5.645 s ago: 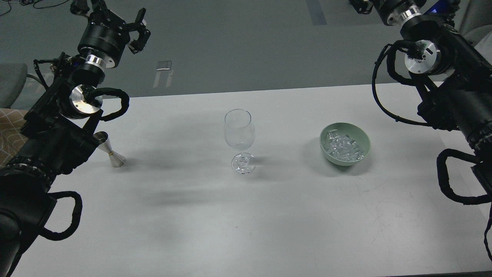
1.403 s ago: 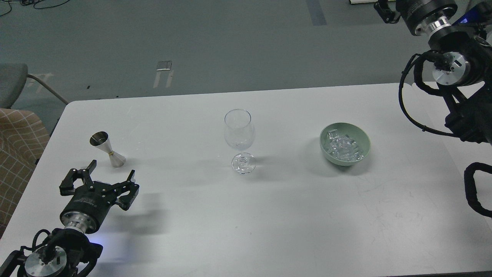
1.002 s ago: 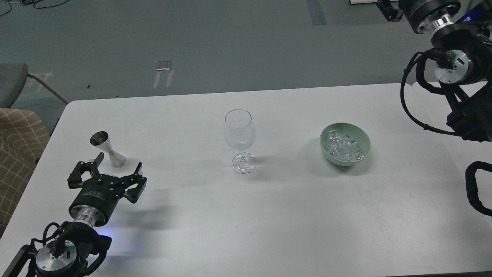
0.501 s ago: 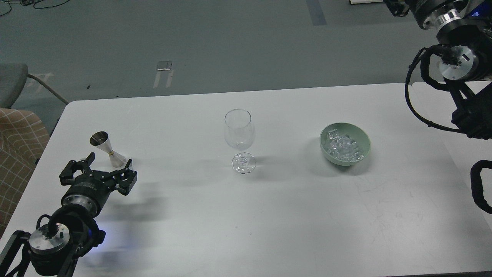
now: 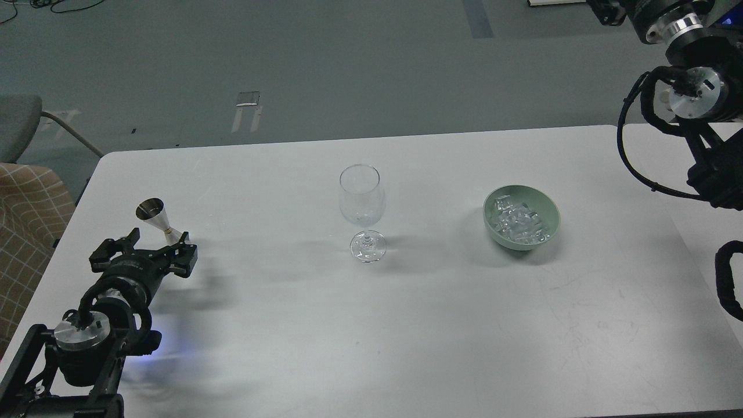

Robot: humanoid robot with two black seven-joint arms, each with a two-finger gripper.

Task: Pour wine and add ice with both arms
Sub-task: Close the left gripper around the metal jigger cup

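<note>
Clear ice [image 5: 518,223] in bowl [image 5: 548,229]

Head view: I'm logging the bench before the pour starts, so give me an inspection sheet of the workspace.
Surface: white table, faint scuffs at right.
Job's things: ice heaped in green bowl; wine glass upright, looks empty; steel jigger upright at left.
Clutter: nothing seen.
Grippers: left gripper open, low beside the jigger's base, contact unclear; right gripper cut off by the top edge.
Cables: black loops on right arm and at the left arm's wrist.
Surroundings: grey floor, chair and checked fabric at left.
</note>
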